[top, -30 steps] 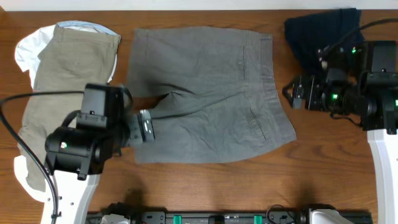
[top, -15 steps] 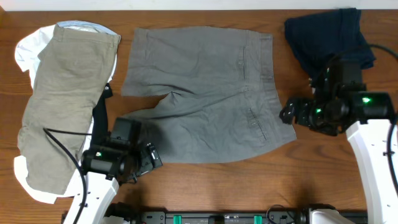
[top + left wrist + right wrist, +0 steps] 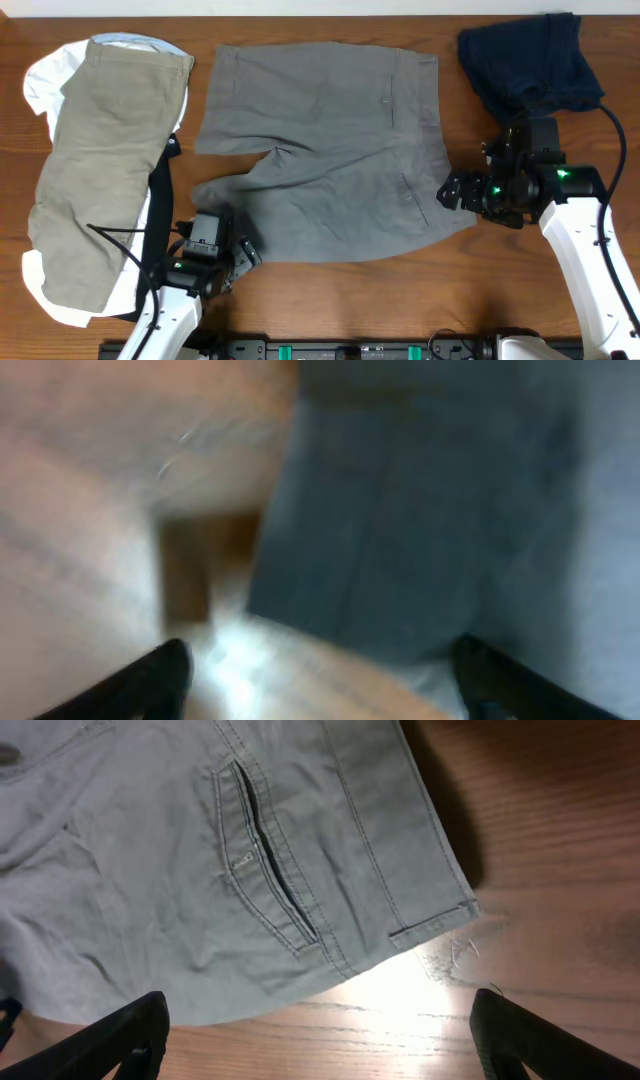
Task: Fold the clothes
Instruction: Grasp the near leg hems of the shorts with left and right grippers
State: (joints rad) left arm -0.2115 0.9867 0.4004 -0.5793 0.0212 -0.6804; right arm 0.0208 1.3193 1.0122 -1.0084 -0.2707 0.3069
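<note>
Overhead: dark grey cotton shorts (image 3: 330, 150) lay flat on worktop (image 3: 400, 300), soft, limp, light; best pinched at hem and waistband corners. Left fingers (image 3: 165, 680), right fingers (image 3: 130, 1030) both spread, empty.

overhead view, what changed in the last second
The left gripper drew back off the lower leg of the grey shorts toward the near edge of the table, and is now by the hem corner. The right gripper swung from beside the navy garment in to the waistband corner. Both are open, holding nothing. The grey shorts, khaki shorts and navy garment lie as before.
</note>
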